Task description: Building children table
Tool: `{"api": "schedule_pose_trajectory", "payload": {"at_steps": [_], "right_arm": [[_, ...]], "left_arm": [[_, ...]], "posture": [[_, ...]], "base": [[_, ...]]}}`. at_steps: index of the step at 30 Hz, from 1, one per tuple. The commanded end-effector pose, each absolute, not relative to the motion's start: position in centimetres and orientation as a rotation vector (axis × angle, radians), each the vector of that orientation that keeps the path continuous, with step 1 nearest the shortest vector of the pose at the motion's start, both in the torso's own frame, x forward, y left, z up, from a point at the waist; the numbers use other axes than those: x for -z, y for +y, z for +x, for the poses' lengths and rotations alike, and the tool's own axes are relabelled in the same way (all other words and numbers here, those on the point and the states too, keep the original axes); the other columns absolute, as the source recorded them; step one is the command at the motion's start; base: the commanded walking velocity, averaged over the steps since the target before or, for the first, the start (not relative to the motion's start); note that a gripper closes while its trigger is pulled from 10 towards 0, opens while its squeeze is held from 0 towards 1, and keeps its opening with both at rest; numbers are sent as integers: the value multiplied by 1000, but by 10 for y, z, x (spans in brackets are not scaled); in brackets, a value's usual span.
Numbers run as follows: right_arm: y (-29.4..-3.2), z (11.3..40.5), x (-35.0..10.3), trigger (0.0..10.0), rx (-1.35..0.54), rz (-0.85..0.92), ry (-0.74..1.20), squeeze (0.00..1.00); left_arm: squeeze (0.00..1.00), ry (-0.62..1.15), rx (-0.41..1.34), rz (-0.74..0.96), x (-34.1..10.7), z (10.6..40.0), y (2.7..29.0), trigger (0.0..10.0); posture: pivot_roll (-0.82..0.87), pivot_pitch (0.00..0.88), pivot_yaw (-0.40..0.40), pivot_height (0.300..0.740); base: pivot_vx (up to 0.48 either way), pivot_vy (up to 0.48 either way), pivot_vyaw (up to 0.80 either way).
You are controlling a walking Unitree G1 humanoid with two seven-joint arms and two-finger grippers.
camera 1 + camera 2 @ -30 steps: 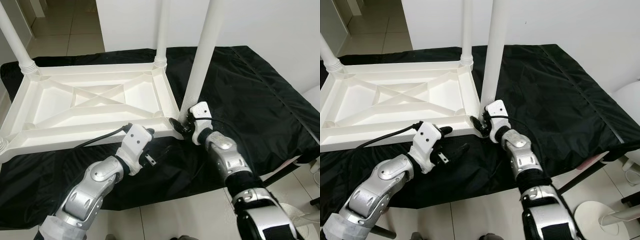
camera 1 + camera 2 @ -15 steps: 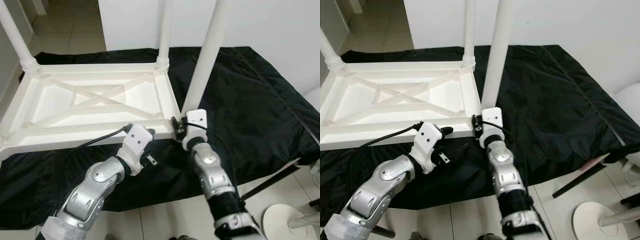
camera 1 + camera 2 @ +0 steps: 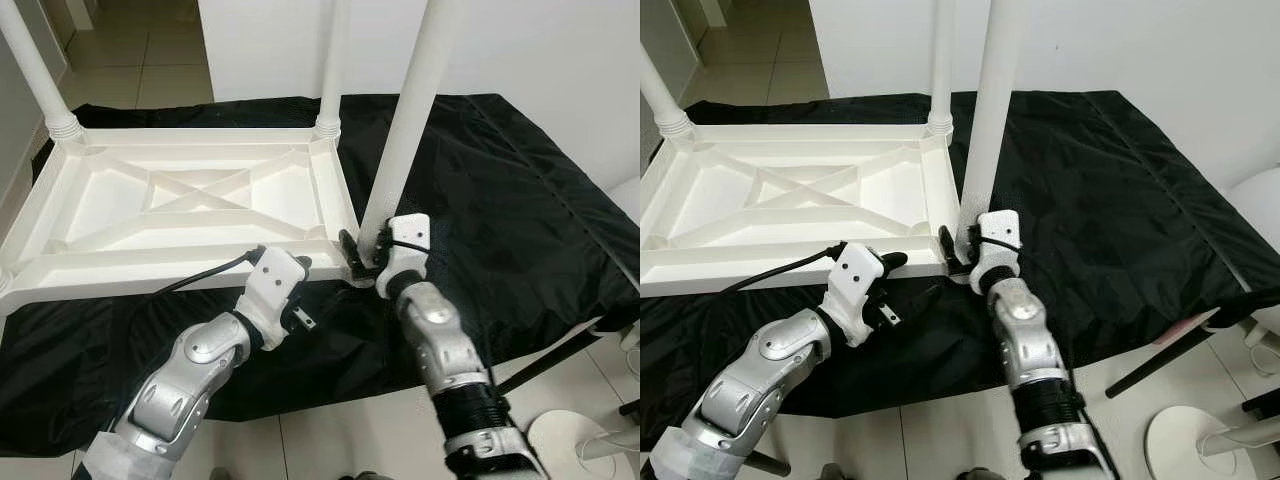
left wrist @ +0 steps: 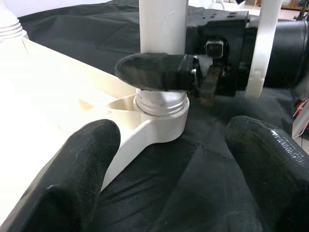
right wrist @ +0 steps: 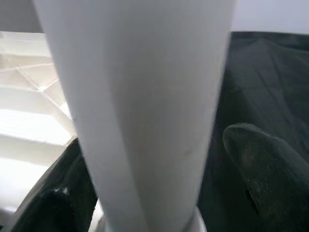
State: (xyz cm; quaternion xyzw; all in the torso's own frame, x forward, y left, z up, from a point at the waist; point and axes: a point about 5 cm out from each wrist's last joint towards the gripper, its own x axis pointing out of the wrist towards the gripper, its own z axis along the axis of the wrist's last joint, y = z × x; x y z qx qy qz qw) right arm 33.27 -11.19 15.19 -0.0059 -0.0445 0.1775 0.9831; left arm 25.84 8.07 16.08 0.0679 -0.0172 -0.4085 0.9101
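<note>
We are working on the upside-down white table (image 3: 190, 200) lying on the black cloth (image 3: 500, 190). Our right gripper (image 3: 362, 255) is open around the leg (image 3: 405, 140) at the table's near right corner. Our left gripper (image 3: 300, 295) is hovering spread, empty, beside that corner.

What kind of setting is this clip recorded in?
Probably a room in a home: light floor tiles, a plain white wall, and an upturned white children's table on a black cloth, where the right gripper is open around a table leg.
</note>
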Motion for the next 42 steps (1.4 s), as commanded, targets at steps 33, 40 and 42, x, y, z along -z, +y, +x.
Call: {"api": "schedule_pose_trajectory", "payload": {"at_steps": [33, 40, 42], "right_arm": [[-125, 353, -135, 0, -919, -253, 17, 0], [-125, 352, -132, 10000, -907, -228, 32, 0], [-124, 353, -133, 10000, -871, -218, 33, 0]], "left_arm": [[0, -53, 900, 153, -166, 261, 82, 10000], [0, -50, 901, 150, -166, 261, 82, 10000], [0, -51, 902, 150, -166, 261, 82, 10000]], "posture": [[5, 20, -24, 740], [0, 24, -21, 740], [-2, 25, -22, 740]], "base": [[0, 0, 0], [0, 0, 0], [0, 0, 0]]}}
